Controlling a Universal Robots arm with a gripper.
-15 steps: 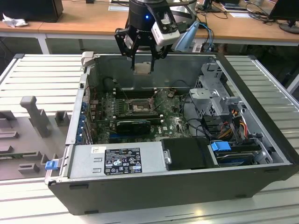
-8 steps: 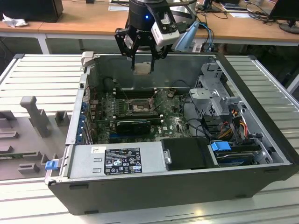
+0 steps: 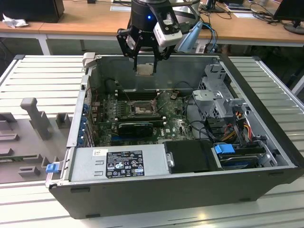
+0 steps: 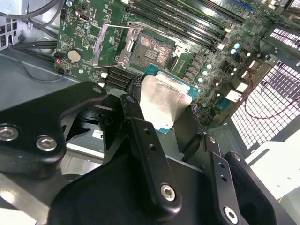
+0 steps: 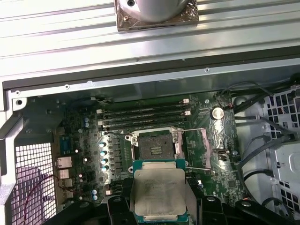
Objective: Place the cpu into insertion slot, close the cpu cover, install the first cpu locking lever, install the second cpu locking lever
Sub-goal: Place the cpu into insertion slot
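While the cpu (image 3: 144, 70) is clamped by its edges between the two black fingers of the pincer (image 3: 144, 65), it is held in the air above the open computer case (image 3: 156, 190), up near the case's far wall in the exterior view and well apart from the green circuit board (image 3: 178, 127) below. The chip is carried roughly level, and its pale metallic face with a thin green border is recorded in both wrist views. The insertion slot (image 3: 141, 109) is noted as uncovered: its dark square contact field inside the grey metal rim is exposed in both wrist views, and the cpu is not touching it. The cpu cover (image 4: 97, 46) is seen swung open, lifted off the socket and lying out to one side of it, its large window showing the board through it. Long black memory slots (image 5: 140, 115) are noted just beside the socket, on the side toward the case wall. A black expansion card (image 3: 135, 127) is seen on the socket's nearer side in the exterior view, and a grey power supply box (image 3: 118, 164) with a label is set at the case's near edge. The case is laid on its side on a grey ribbed desk (image 3: 42, 71).
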